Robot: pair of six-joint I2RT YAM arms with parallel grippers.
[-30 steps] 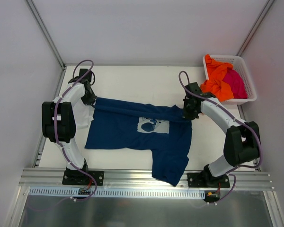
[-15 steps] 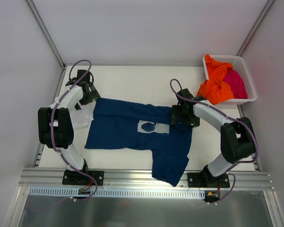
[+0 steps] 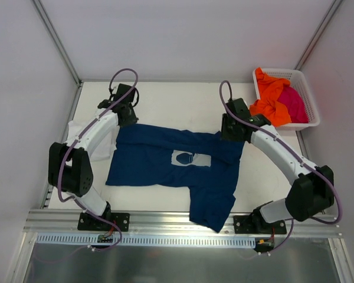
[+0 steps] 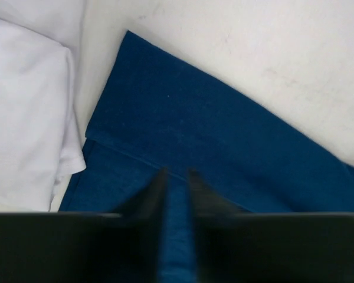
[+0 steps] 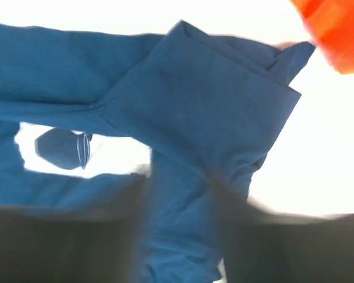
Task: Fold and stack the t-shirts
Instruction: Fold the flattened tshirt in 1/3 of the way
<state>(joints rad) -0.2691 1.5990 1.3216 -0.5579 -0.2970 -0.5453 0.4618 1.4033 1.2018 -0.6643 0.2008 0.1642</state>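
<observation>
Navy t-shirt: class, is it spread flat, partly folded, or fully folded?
Partly folded: the navy t-shirt has its far edge doubled over beside the chest print; the rest lies spread.

I work in a lab cell. White panels (image 3: 183,35) surround the table (image 3: 177,97) ahead; an aluminium rail (image 3: 183,219) lies behind.

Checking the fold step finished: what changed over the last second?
The left gripper and right gripper let go of the folded far edge of the navy shirt, opened and lifted away; the edge stayed doubled over. The white shirt and basket are unchanged.
</observation>
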